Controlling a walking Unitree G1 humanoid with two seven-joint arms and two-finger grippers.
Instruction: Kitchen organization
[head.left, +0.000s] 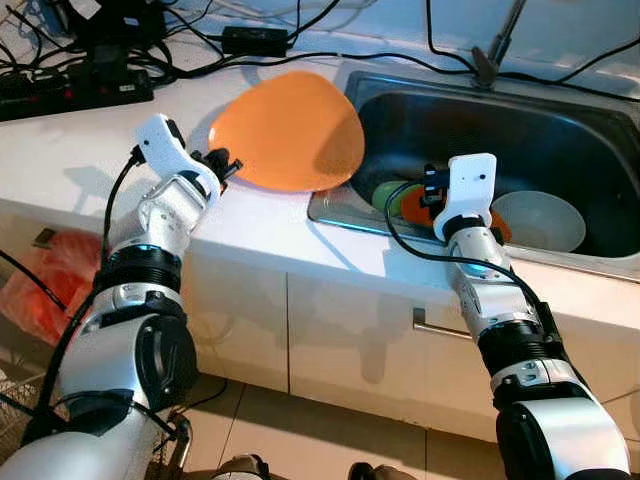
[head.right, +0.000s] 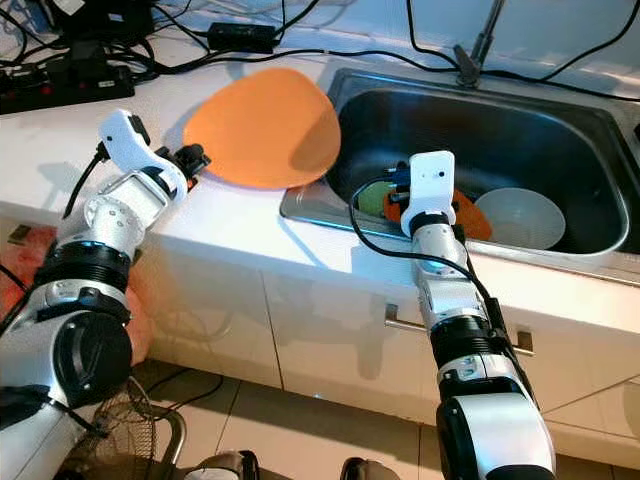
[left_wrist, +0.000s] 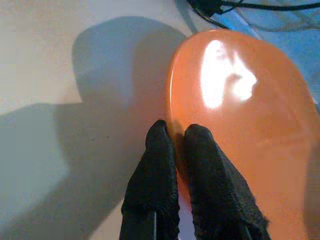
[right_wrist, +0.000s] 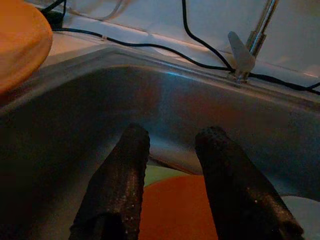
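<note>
Orange plate held tilted above the white counter, far edge overhanging the rim of the steel sink. Left gripper clamped on the plate's near rim, one black finger on each face, seen clearly in the left wrist view. Plate glossy, with a bright glare on its upper face; likely smooth plastic, light and stiff, unlikely to shatter but apt to slip or pivot in a rim pinch. Grip taken at one edge only, so the far side free to sag or swing; a hold further in from the rim judged steadier, and slow moves advised. Right gripper hanging over the sink basin with fingers spread apart, holding nothing. Below it an orange dish lying over a green one, with a white bowl just beside them on the sink floor. Contact between the orange dish and the bowl not certain from these dim views. Faucet at the back of the sink, black cables and a power strip along the counter's rear, the cables close behind the plate. Stacked dishes probably wet, so slippery; rim grip recommended for each.
</note>
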